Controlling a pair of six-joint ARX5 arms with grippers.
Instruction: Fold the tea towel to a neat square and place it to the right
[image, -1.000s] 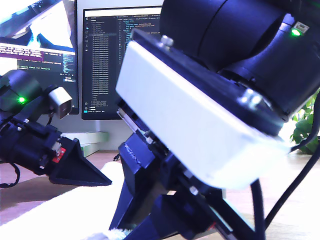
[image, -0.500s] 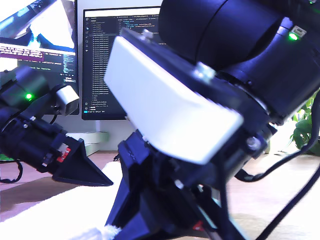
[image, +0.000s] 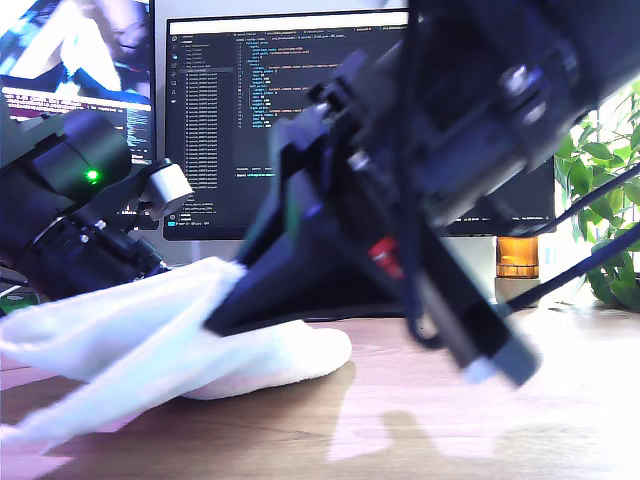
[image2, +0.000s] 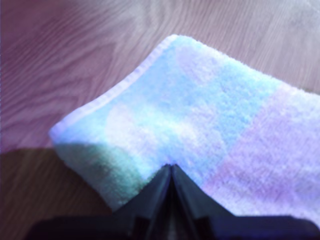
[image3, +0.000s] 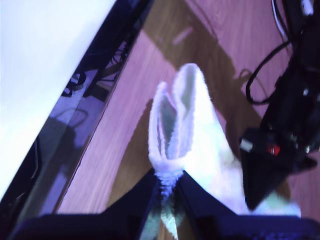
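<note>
Near arm swung up since earlier frame, tea towel (image: 190, 330) now lifted off desk (image: 420, 430). Our first end effector (image2: 171, 167) and second end effector (image3: 170, 181) both pinching towel; fold underway.

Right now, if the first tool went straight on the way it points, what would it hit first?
The tea towel: my first tool is shut on it, and the cloth fills the line ahead. The wooden table lies beyond, depth unclear.
</note>
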